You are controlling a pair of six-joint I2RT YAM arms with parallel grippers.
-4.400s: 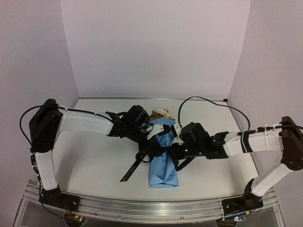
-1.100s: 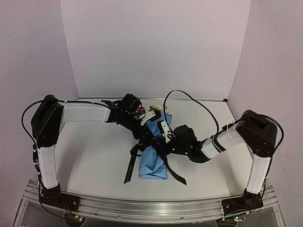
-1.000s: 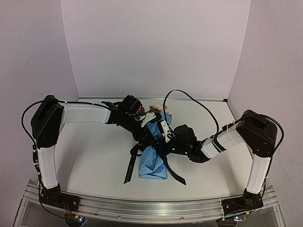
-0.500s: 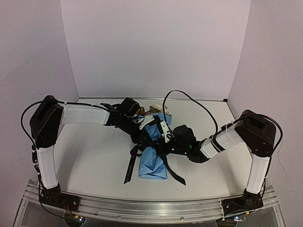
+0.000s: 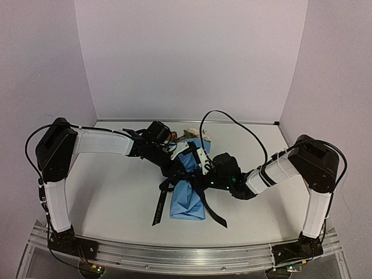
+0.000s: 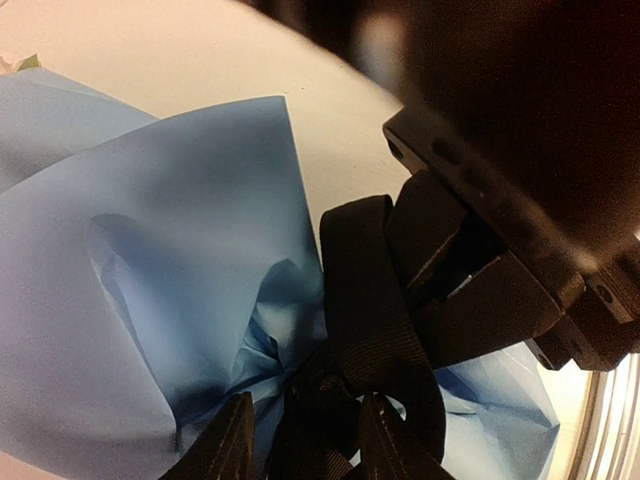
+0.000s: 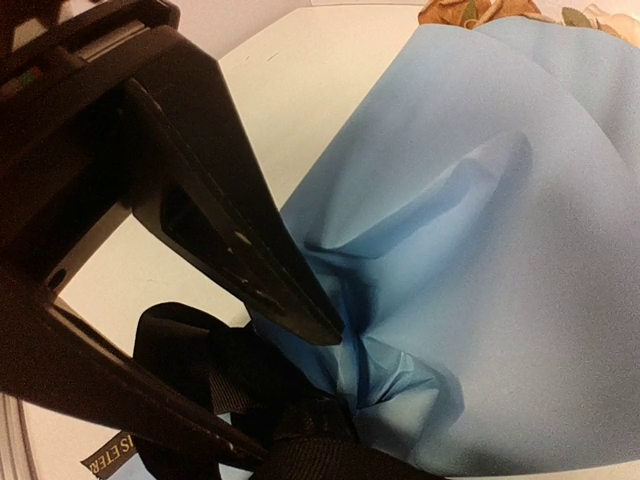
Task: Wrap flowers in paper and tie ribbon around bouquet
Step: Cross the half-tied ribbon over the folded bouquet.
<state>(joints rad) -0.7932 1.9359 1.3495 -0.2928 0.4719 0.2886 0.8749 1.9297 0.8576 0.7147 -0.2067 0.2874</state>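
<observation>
Top view: the bouquet (image 5: pixel 189 200) lies mid-worktop (image 5: pixel 116 192), with its blooms (image 5: pixel 195 135) toward the far edge and its narrow end toward the near edge. The ribbon (image 5: pixel 158 208) goes round its waist, and one tail trails off toward the near edge on each side. The left gripper (image 5: pixel 174 168) and right gripper (image 5: pixel 196 176) both crowd in at that waist.

Left wrist: my fingers (image 6: pixel 235 445) are spread, with the bunched ribbon (image 6: pixel 365 330) sitting between them, not squeezed. The right gripper (image 6: pixel 410 260) is pressed together, and as far as I can see it's nipping the ribbon loop at its tips.

Right wrist: the paper (image 7: pixel 480 250) is cinched in tight, the blooms (image 7: pixel 470 12) peek in at the top edge, and a ribbon loop (image 7: pixel 185 355) sits beside the left finger (image 7: pixel 230 220).
</observation>
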